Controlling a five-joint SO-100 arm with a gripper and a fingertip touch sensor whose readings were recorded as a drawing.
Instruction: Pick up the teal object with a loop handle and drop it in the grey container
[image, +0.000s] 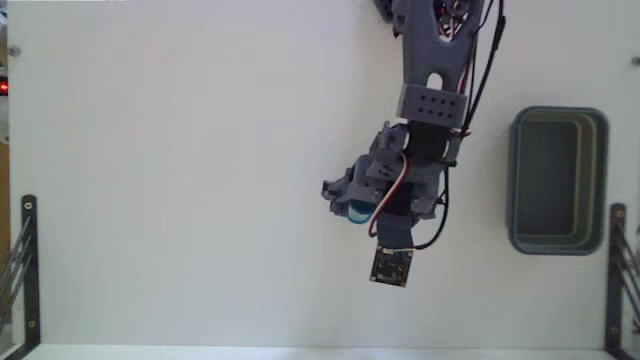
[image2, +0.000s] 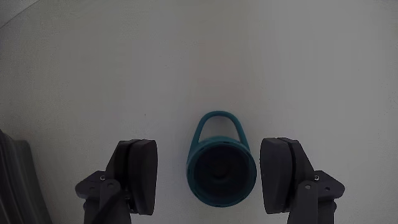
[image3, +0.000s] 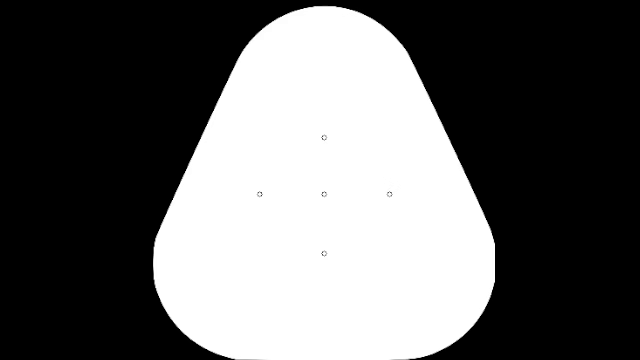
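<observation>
1. Count, left to right in the fixed view: 1 arm w/ 1 gripper (image: 352, 203), 1 teal object with a loop handle (image: 357, 212), 1 grey container (image: 557, 181). Nothing else loose on the white tabletop (image: 180, 180); black brackets at the lower left & right edges are part of the frame, not task items.
2. Teal object: sits on the tabletop roughly mid-width, slightly nearer the bottom edge than the top, mostly hidden under the gripper in the fixed view; only a small cyan patch shows.
3. Wrist view is clearer: teal object with a loop handle (image2: 221, 168) lies between the two dark fingers, left finger (image2: 138, 174) & right finger (image2: 281, 174). Round body w/ dark centre, loop pointing away from the camera, toward the top of that view.
4. Gripper (image2: 209, 177) state: spread wide, holding nothing. Visible gap on both sides of the teal body; neither finger touches it.
5. Step in hand (judgement): pre-grasp, gripper lined up astride the object, pick not yet made.
6. Next move calls for: settle low enough, then squeeze evenly on the round body, not the loop. Body is rounded, so it may slip or roll if caught off-centre.
7. After that: lift, swing toward the tabletop's right edge, where the grey container sits well apart from the object; it looks empty, interior dark. Release over its opening.
</observation>
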